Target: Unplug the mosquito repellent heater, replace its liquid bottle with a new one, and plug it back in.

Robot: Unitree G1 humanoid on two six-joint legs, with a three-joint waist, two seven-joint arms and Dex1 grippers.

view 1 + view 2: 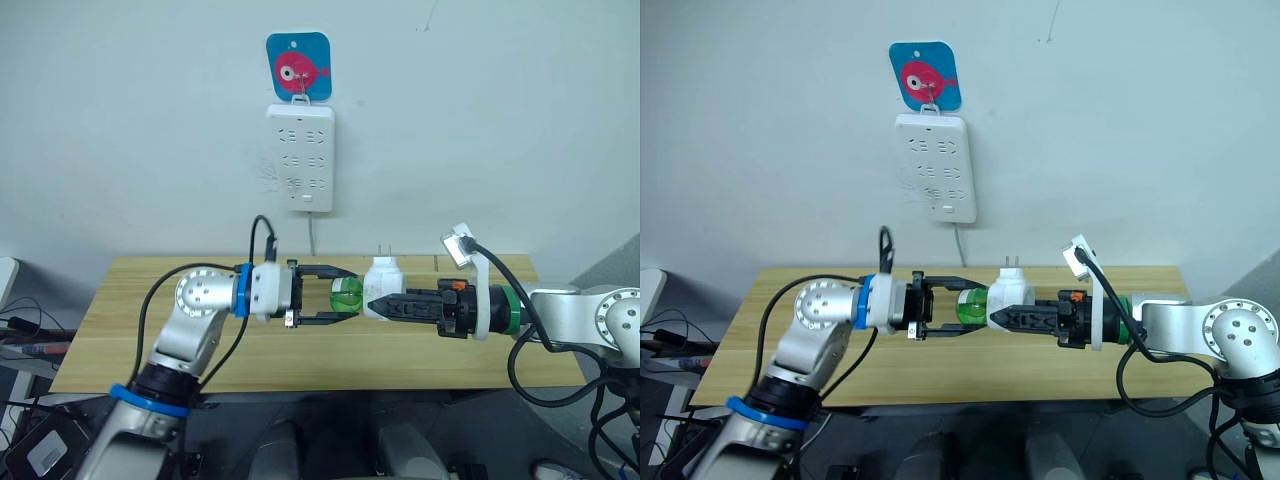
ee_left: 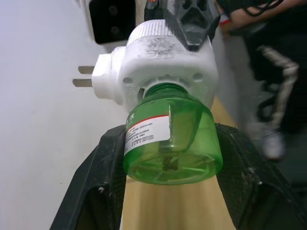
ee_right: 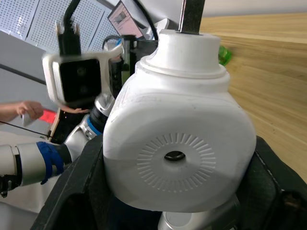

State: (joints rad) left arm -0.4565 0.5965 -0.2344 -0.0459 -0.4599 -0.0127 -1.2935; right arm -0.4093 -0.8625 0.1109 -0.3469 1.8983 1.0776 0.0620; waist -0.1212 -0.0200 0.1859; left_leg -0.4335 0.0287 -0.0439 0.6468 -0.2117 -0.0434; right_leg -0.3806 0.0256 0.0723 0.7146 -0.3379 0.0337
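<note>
heater (image 1: 384, 284) between right fingers (image 1: 385, 306), unplugged

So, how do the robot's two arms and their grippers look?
Both arms are silver-grey metal with round joints and loose black cables. The left arm has blue rings and a white wrist block; the right arm has a green ring, an orange detail and a white bracket holding a small camera. The left gripper and right gripper have black jaws.
</note>
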